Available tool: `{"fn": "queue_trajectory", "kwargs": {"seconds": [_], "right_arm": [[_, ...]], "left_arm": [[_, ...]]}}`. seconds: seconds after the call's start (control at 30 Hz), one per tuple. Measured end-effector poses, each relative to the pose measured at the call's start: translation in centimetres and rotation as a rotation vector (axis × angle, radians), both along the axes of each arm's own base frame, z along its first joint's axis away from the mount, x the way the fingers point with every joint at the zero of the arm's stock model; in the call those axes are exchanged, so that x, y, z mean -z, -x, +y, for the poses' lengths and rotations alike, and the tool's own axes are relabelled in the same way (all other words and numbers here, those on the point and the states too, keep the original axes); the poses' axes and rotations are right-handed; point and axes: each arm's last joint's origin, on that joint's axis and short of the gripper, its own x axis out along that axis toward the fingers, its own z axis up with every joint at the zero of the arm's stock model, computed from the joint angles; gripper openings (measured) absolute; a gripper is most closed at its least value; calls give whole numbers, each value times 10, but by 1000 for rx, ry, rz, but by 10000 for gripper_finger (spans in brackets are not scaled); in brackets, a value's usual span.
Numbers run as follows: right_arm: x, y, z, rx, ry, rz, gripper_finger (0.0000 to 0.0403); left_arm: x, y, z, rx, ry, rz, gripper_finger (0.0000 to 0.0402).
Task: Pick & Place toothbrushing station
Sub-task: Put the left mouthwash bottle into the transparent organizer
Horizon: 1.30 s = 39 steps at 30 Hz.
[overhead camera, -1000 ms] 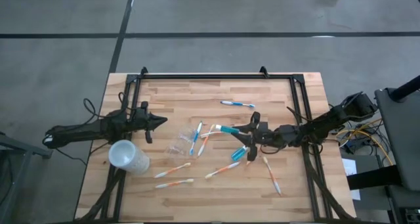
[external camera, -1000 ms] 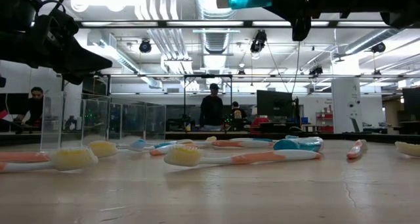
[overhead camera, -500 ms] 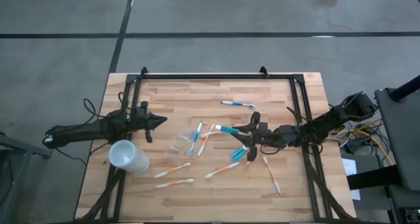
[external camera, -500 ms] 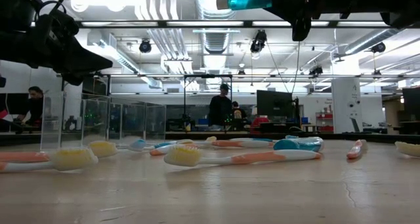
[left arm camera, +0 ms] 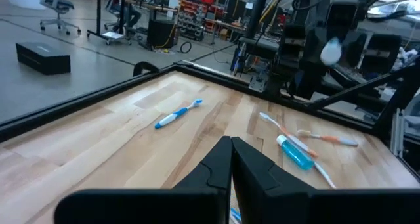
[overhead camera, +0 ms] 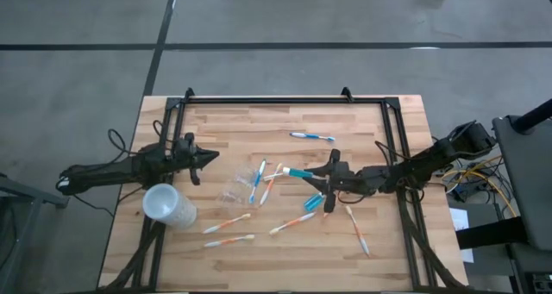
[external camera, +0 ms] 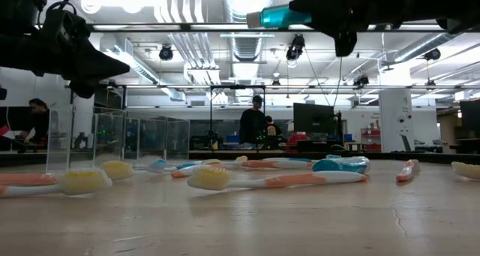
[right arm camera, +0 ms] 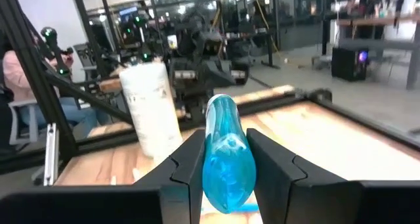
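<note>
Toothpaste tube (right arm camera: pixel 226 155) sits clamped between right end effector (right arm camera: pixel 223 159) fingers, above the table.

Blue toothpaste tube (overhead camera: pixel 301 171) aloft; toothbrushes (overhead camera: pixel 228 222) scattered around the clear tumbler (overhead camera: pixel 233 190).

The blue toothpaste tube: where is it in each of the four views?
High view: toothpaste tube right of centre, in the right gripper.
Low view: at the top, above the table, held by a dark gripper.
Left wrist view: not clearly identifiable; a blue item lies among toothbrushes.
Right wrist view: centre, clamped between the fingers.
Shared landmark: the frosted whitish cup, also in the right wrist view.
</note>
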Motion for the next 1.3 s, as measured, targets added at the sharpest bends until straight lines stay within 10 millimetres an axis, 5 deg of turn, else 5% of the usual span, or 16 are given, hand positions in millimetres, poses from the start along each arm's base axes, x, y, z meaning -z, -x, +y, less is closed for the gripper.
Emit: {"fn": "queue_trajectory", "kwargs": {"seconds": [0.53,0.73,1.13,1.3], "right_arm": [[0,0,0,0,-5,3,93],[0,0,0,0,-5,2,93],[0,0,0,0,-5,1,93],[0,0,0,0,-5,1,93]], "left_arm": [[0,0,1,-38,140,-39,114],[-10,0,2,-68,255,-186,154],[-94,11,0,-30,173,-379,160],[-127,6,-2,27,232,-299,159]]}}
